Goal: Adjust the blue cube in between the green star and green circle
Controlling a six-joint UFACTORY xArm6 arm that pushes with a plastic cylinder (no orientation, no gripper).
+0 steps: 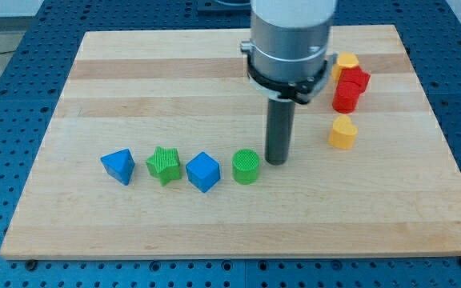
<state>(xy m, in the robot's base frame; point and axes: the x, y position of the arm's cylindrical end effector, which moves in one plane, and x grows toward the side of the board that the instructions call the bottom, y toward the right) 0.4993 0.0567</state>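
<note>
- Already, by my judgement, the task looks close to done: the blue cube (pixel 203 171) sits between the green star (pixel 165 165) and the green circle (pixel 246 166), in one row near the view's bottom.
- Gaps: the cube is just beside the star on the view's left and just beside the circle on the view's right; I cannot tell if it touches either one.
- Alignment: the cube sits slightly lower in the view than its two neighbours, so a small nudge toward the view's top may be all that is left.
- A blue triangular block (pixel 118 166) ends the row on the view's left, apart from the star.
- No gripper here: the arm ends in a rod, so nothing is held and there is nothing to open or close.
- My tip (pixel 276 162) rests on the surface (pixel 134 88) just to the view's right of the circle, possibly touching it, and apart from the cube.
- Well apart, at the view's upper right, stand red blocks (pixel 350 89) and two yellow blocks (pixel 342 133).
</note>
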